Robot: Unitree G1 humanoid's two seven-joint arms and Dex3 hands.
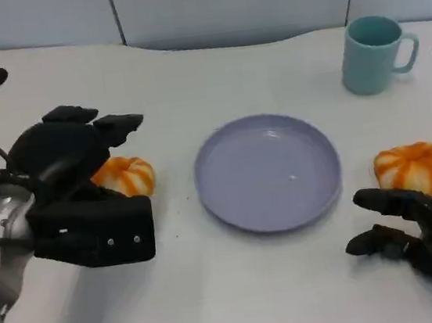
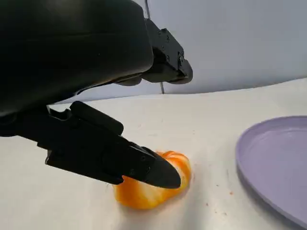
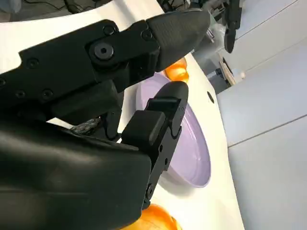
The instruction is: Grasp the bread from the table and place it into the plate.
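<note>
Hovering my left hand [image 1: 74, 191] over one bread [image 1: 125, 176], fingers spread above it, not clamped as far as I can tell; the bread lies on the table [image 1: 239, 285] just left of the plate [image 1: 268, 172]. Right hand [image 1: 422, 231] spread, holding nothing, beside second bread [image 1: 418, 169]. Count: two breads, one plate, one mug [image 1: 374, 53].

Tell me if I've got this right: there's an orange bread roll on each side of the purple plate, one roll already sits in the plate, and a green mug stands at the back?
Not quite. The purple plate holds nothing, as the head view shows. Both bread rolls lie on the table: the left bread roll beside the left hand, the right bread roll near the right hand. The green mug does stand at the back.
</note>
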